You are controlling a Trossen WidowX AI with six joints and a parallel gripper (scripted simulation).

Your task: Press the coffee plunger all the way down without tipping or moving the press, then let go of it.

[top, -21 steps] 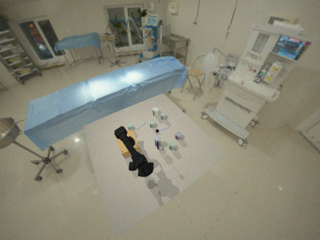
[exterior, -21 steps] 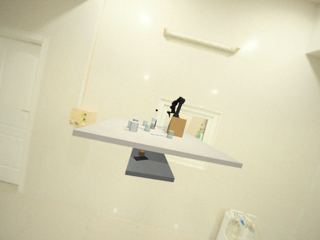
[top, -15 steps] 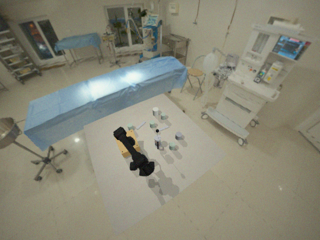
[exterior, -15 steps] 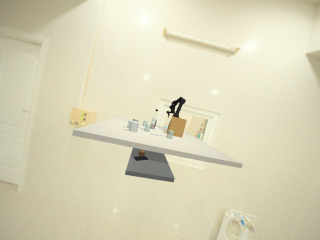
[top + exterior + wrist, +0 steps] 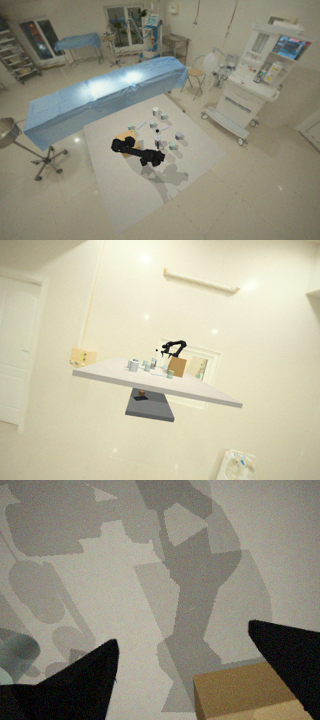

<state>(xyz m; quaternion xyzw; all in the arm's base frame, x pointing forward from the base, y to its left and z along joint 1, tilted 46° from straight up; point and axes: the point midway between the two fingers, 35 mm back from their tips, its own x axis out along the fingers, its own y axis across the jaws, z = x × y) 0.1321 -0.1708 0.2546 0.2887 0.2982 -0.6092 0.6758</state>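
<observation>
Spread wide and gripping nothing, the black gripper (image 5: 159,158) hangs above the white table (image 5: 206,392), its two fingertips pointing down at bare tabletop crossed by grey shadows in the wrist view. The coffee press (image 5: 157,141) stands upright on the table just beyond the gripper, apart from it, with its thin plunger rod and black knob (image 5: 157,130) standing high above the glass body. In the exterior view the knob (image 5: 156,350) sits at about the gripper's (image 5: 165,353) height and to its side, with a clear gap between them. A tan cardboard box (image 5: 177,367) carries the arm's base (image 5: 120,144); one corner of the box (image 5: 245,695) shows between the fingertips in the wrist view. Small pale green cups (image 5: 172,145) and a white cylinder (image 5: 155,111) are scattered around the press. No brand, label or writing on the press or cups can be read in any view.
</observation>
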